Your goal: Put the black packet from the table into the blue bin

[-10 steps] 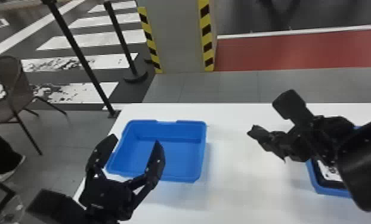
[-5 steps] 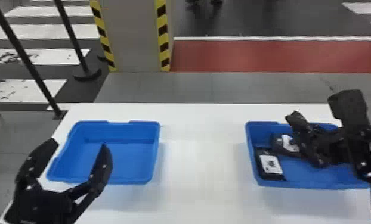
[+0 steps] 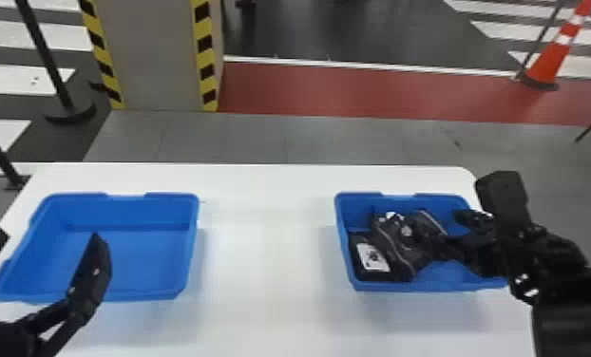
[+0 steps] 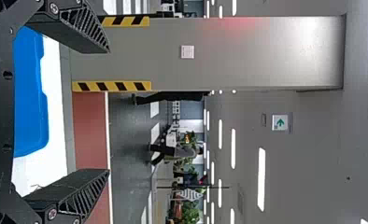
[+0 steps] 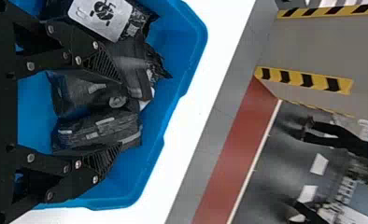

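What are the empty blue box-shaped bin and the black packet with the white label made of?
The empty blue box-shaped bin looks like hard, smooth plastic: its walls stand stiff, with rounded corners. The black packet with the white label seems to be thin, slightly shiny plastic or foil film, because its end crinkles.

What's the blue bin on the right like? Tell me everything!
That blue bin looks like plastic, with rounded corners, sloping walls and a lip around its open top. It stands upright on the white table, holding black packets, one with a white label. The right gripper, fingers open, is over it; I can't tell if they touch.
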